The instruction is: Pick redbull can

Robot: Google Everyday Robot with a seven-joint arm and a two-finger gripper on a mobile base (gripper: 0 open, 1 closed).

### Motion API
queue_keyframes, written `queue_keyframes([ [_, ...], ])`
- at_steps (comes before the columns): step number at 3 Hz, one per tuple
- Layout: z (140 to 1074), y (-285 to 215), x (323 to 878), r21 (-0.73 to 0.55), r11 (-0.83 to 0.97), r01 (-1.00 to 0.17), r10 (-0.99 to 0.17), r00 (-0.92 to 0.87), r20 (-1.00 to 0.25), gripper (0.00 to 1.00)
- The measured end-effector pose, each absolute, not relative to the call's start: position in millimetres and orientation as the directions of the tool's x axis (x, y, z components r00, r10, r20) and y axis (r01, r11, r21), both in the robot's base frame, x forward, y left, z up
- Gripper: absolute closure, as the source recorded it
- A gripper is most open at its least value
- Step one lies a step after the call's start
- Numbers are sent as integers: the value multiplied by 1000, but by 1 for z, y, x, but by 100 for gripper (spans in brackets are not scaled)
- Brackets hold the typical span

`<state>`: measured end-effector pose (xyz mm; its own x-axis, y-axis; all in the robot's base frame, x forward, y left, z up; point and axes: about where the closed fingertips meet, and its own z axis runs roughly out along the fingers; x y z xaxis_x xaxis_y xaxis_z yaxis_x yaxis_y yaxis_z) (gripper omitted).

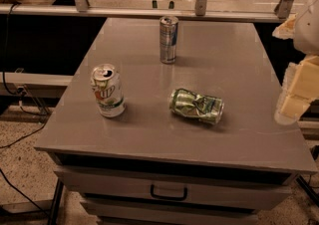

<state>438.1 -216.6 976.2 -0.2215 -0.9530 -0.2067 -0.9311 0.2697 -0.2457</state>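
Redbull can stands upright at the worktop's far middle, well apart from the crushed can, while the gripper hangs off the right edge, open or closed I can't tell, and the can is probably light, slick and dent-prone, so take it gently mid-body.

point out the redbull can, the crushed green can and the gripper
redbull can (pixel 168 40): camera view, middle of its upright silver-blue side.
crushed green can (pixel 196 105): camera view, middle of its dented side.
gripper (pixel 298 93): camera view, pale body at the picture's right edge.
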Motion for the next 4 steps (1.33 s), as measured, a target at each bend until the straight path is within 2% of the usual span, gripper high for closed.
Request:
queue_keyframes([
  [2,978,-203,455,-255,248,-935,-954,-191,-230,0],
  [4,970,-143,533,-269,182,-946,-937,-84,-339,0],
])
